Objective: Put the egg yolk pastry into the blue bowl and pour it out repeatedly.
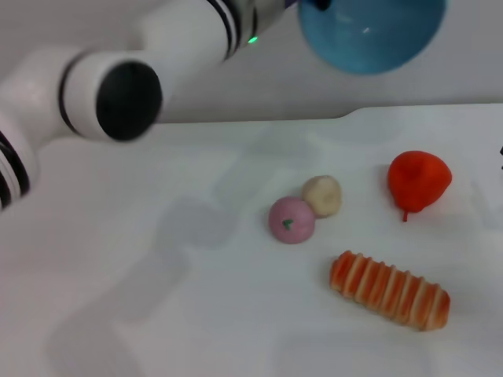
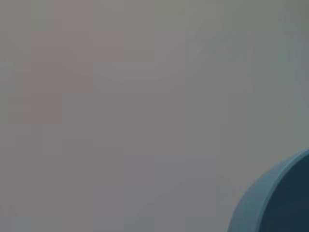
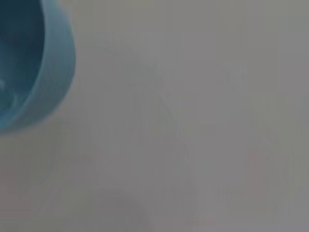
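Observation:
The egg yolk pastry [image 1: 323, 195] is a pale beige ball lying on the white table, touching the pink ball [image 1: 291, 220]. The blue bowl [image 1: 369, 31] hangs in the air above the table's far side, tilted, at the end of my left arm. My left gripper [image 1: 311, 5] is mostly cut off by the picture's upper edge and holds the bowl by its rim. The bowl's rim also shows in the left wrist view [image 2: 270, 198] and in the right wrist view [image 3: 53, 63]. What I can see of the bowl's inside is empty. My right gripper is out of view.
A red pear-shaped fruit [image 1: 419, 181] lies to the right of the pastry. A long orange-striped bread [image 1: 390, 290] lies at the front right. My left arm's white links [image 1: 110, 94] cross the upper left. The white table [image 1: 141, 259] fills the rest.

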Available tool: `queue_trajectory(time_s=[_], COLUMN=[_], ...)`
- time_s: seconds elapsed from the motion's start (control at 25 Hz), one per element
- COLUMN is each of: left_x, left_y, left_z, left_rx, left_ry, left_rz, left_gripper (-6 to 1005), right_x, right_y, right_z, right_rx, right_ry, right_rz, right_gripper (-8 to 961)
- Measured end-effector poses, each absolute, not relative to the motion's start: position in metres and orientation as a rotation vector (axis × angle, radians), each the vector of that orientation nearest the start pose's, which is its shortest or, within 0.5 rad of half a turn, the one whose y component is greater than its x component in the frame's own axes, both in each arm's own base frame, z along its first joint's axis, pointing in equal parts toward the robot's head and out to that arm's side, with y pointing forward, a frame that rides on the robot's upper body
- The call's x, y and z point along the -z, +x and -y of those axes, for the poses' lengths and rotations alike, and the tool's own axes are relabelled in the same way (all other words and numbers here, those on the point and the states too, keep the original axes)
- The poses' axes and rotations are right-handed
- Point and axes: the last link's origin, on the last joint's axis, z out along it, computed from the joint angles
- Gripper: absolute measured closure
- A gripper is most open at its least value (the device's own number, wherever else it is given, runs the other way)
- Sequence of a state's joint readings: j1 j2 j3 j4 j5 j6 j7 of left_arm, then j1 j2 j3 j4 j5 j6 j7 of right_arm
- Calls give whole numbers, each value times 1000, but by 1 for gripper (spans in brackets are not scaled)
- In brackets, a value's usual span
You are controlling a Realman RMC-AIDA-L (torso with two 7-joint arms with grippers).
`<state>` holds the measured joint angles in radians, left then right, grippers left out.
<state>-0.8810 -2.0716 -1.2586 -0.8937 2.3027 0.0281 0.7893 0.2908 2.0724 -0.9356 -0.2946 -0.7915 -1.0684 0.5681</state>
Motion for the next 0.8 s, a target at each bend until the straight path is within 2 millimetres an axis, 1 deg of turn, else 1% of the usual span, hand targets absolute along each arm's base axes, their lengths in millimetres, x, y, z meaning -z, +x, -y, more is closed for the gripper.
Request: queue_trajectory(time_s=[0.08,0.12,0.16,0.28,0.36,0.44,0.56,0.6,0.64,0.68,0.72,0.76,0.8], left_x=[56,48,48,36,26,20,17,16,15,15,13,13,12], left_y=[-46,-58,-58,-78,-93,-104,-122,-128,-141,-141,-153,-153,-161], left_z=[-467,-473,-473,-479,-481,-480,-478,-477,-473,-473,-469,-469,-467], left_rx=[338,277,277,182,119,71,-45,-98,-170,-170,-207,-207,-216], left_ry=[-2163,-2214,-2214,-2275,-2278,-2268,-2245,-2233,-2215,-2215,-2197,-2197,-2185], left_rz=[18,127,127,263,335,393,480,508,572,572,644,644,686], left_gripper=[999,999,999,999,999,999,1000,1000,1000,1000,1000,1000,1000], right_x=[-25,-24,-24,-25,-27,-30,-37,-40,-44,-45,-45,-47,-49], right_y=[375,374,373,369,368,366,362,360,354,350,350,345,341], right_z=[-310,-311,-312,-318,-320,-325,-335,-339,-347,-352,-352,-357,-361], right_rx=[-648,-649,-651,-653,-652,-642,-638,-646,-669,-675,-675,-679,-679], right_ry=[-1689,-1691,-1695,-1702,-1703,-1708,-1701,-1701,-1725,-1756,-1756,-1793,-1827], right_rz=[-662,-660,-657,-642,-636,-618,-616,-627,-653,-669,-669,-689,-702], right_gripper=[385,383,381,374,369,365,358,356,354,352,350,347,345])
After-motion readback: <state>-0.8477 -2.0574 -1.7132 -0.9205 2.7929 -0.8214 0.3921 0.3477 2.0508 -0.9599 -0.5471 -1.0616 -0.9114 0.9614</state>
